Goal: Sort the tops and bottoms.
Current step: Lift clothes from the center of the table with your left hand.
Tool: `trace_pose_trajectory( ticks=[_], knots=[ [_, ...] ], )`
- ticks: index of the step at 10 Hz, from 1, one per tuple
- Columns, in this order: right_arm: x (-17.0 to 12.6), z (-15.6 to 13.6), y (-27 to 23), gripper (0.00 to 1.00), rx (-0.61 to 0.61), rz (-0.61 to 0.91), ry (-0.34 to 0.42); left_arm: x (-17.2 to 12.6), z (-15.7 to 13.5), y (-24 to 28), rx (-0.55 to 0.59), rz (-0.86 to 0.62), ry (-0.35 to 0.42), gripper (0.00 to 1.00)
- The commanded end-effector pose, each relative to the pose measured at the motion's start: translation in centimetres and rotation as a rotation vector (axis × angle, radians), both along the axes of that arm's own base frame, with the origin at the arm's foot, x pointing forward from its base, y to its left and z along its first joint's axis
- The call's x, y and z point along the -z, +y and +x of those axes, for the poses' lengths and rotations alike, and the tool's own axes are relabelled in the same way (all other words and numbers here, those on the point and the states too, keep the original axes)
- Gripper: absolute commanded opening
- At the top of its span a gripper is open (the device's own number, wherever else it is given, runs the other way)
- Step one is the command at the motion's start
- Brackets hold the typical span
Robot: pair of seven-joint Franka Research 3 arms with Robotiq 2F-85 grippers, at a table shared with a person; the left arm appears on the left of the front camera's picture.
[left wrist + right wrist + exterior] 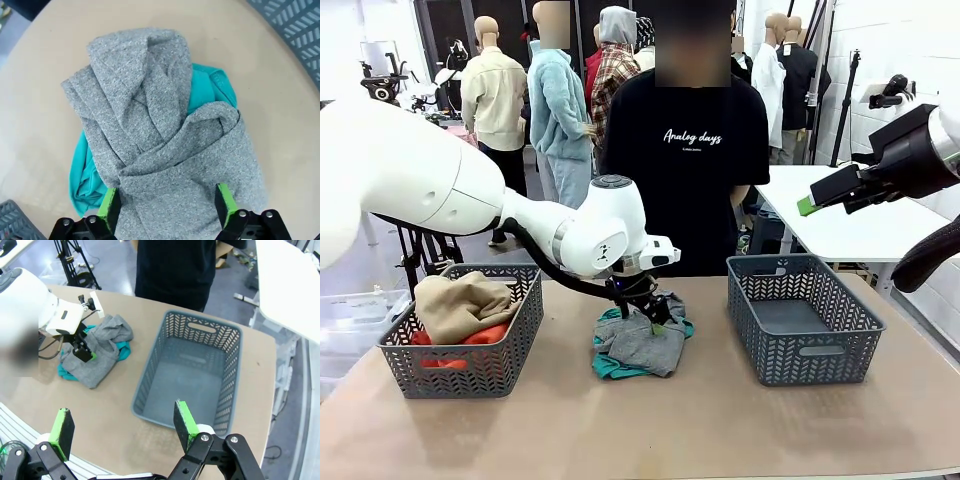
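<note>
As the front view runs back from the near edge of the tan table (620,430), the items are listed in that order.

Item: left basket (470,378), grey plastic lattice, at the table's left; holds the tan T-shirt (460,300) bunched on top of the orange-red T-shirt (485,335), both rising above the rim.

Item: grey T-shirt (165,125), crumpled, at the table's middle between the two baskets; lies on top of the teal T-shirt (82,175), which shows at its edges.

Item: left gripper (167,199), lowered onto this pile; jaws spread wide, one green pad at either side of the grey cloth, nothing pinched; whether the pads press the fabric cannot be told.

Item: right basket (842,352), same lattice, at the table's right, well apart from the pile.

Item: right gripper (121,416), raised high above the table's right side, clear of the basket beneath it; jaws spread wide, holding nothing.

Item: person (692,170), standing at the far edge behind the pile, in a black T-shirt printed "Analog days".
</note>
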State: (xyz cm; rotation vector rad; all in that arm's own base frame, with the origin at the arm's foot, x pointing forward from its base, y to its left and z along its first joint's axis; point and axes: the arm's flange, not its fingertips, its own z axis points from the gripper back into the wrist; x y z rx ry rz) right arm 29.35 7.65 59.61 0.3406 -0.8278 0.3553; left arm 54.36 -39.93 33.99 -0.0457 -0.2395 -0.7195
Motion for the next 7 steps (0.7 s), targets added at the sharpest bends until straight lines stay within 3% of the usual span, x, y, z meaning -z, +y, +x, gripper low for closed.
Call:
trace_pose_trajectory(
  ticks=[1, 4, 7],
  knots=[
    [0.3, 0.0, 0.0, 1.0, 0.008, 0.009, 0.006, -0.6, -0.2, -0.6, -0.024, 0.004, -0.036, 0.63],
    [0.3, 0.0, 0.0, 1.0, 0.008, 0.009, 0.006, -1.1, -0.4, -0.4, -0.031, 0.024, -0.019, 0.03],
    [0.3, 0.0, 0.0, 1.0, 0.008, 0.009, 0.006, -0.1, -0.8, 0.2, -0.046, 0.036, 0.014, 0.0]
  ],
)
